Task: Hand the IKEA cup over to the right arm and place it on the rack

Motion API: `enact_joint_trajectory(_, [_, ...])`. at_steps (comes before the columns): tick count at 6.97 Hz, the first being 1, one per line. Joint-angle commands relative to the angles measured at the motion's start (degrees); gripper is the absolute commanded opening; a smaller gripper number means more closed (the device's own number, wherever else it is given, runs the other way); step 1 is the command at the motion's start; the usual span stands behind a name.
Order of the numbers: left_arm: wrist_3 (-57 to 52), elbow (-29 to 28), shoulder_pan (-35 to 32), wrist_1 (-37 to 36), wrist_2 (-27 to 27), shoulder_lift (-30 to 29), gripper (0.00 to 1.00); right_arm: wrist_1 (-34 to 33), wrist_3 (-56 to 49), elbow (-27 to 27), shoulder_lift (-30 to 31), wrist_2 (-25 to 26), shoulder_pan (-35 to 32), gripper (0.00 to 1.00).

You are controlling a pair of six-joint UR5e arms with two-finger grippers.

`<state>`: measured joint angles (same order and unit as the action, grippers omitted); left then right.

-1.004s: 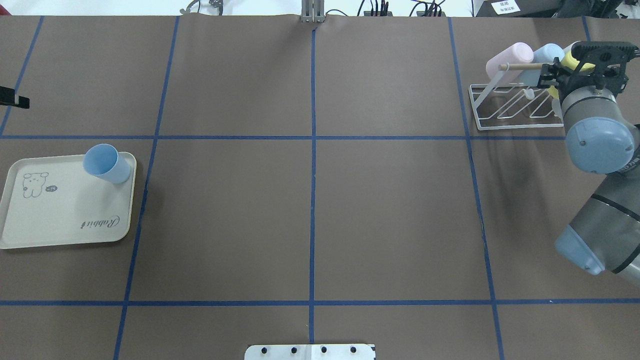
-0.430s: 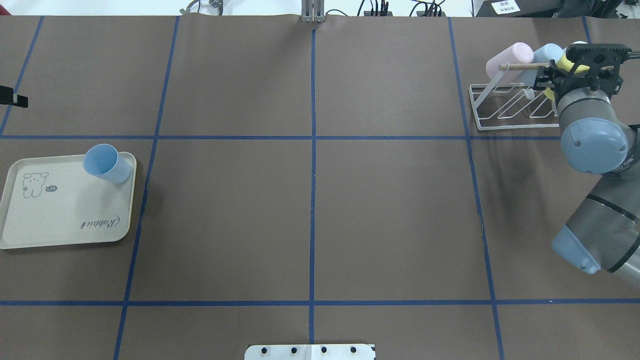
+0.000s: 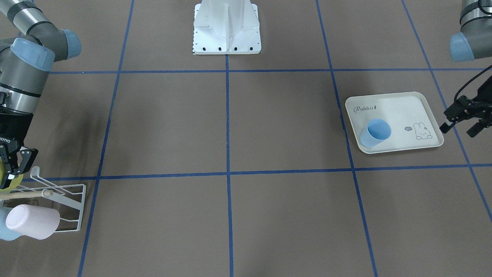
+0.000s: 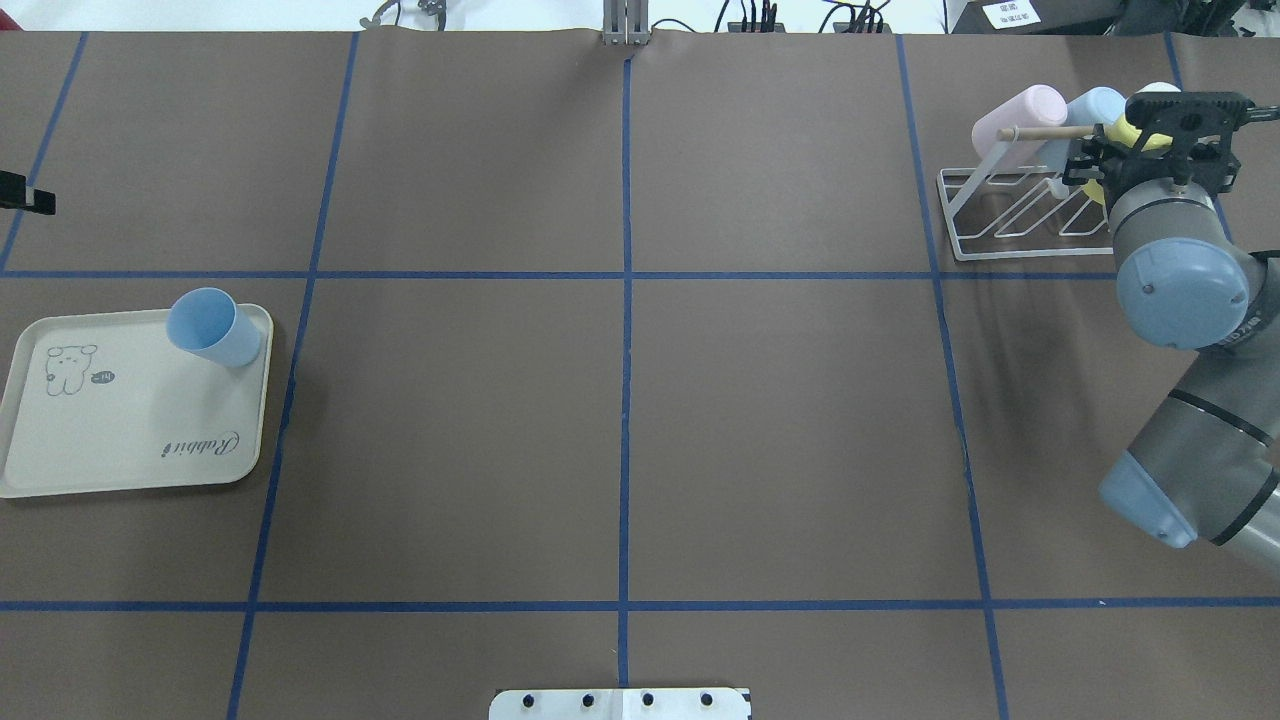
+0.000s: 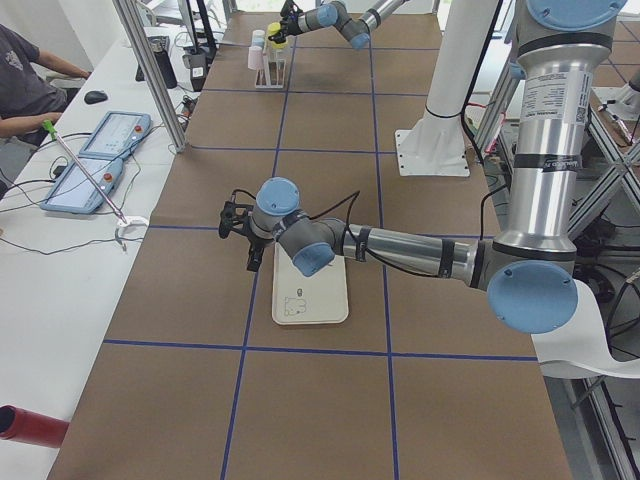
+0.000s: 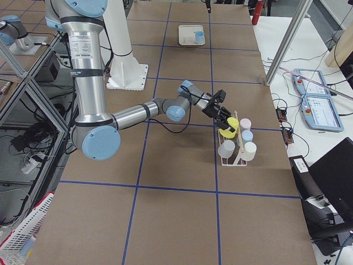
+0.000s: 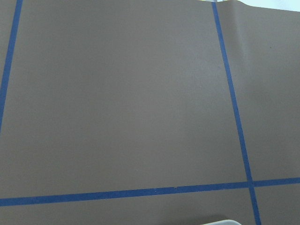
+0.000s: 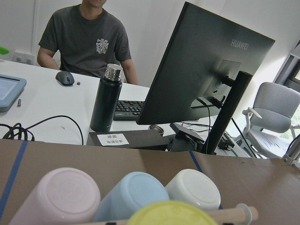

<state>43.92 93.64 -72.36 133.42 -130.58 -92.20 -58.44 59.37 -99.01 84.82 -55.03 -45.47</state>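
A light blue cup [image 4: 210, 325] stands upright at the far corner of the cream rabbit tray [image 4: 60, 440]; it also shows in the front view [image 3: 376, 132]. My left gripper [image 3: 457, 130] is open and empty, hovering just past the tray's outer edge; only its tip [image 4: 25, 195] shows from overhead. My right gripper [image 3: 12, 173] is at the white wire rack [image 4: 1010, 220], its fingers drawn together on a yellow cup [image 4: 1125, 130] by the wooden dowel [image 4: 1040, 132]. The yellow cup fills the bottom of the right wrist view [image 8: 171, 213].
Pink [image 4: 1020, 110], light blue [image 4: 1095, 105] and white [image 4: 1155, 90] cups lie on the rack's far row. The robot's white base [image 3: 226, 27] stands mid-table on my side. A person [image 8: 89, 42], monitor and bottle are beyond the far table edge.
My right wrist has come down a little over the rack, the yellow cup moving with it. The left gripper and blue cup have barely moved.
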Motion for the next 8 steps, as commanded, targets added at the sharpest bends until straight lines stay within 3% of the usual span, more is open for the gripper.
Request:
enact_joint_trajectory(1, [0.02, -0.04, -0.06, 0.0, -0.03, -0.09, 1.0, 0.08, -0.39, -0.21, -0.1, -0.08, 0.03, 1.0])
enact_joint_trajectory(3, [0.02, -0.04, -0.06, 0.0, -0.12, -0.09, 1.0, 0.17, -0.48, -0.82, -0.1, -0.08, -0.06, 1.0])
enact_joint_trajectory(5, [0.02, 0.4, 0.55, -0.78, -0.2, 0.09, 1.0, 0.08, 0.22, -6.16, 0.08, -0.17, -0.5, 1.0])
enact_joint_trajectory(7, [0.02, 5.65, 1.17, -11.02, 0.14, 0.26, 1.0, 0.17, 6.68, -11.53, 0.78, -0.17, -0.59, 1.0])
enact_joint_trajectory(8, [0.02, 6.02, 2.47, -12.64, 0.15, 0.61, 1.0, 0.17, 10.29, -14.08, 0.87, -0.43, -0.5, 1.0])
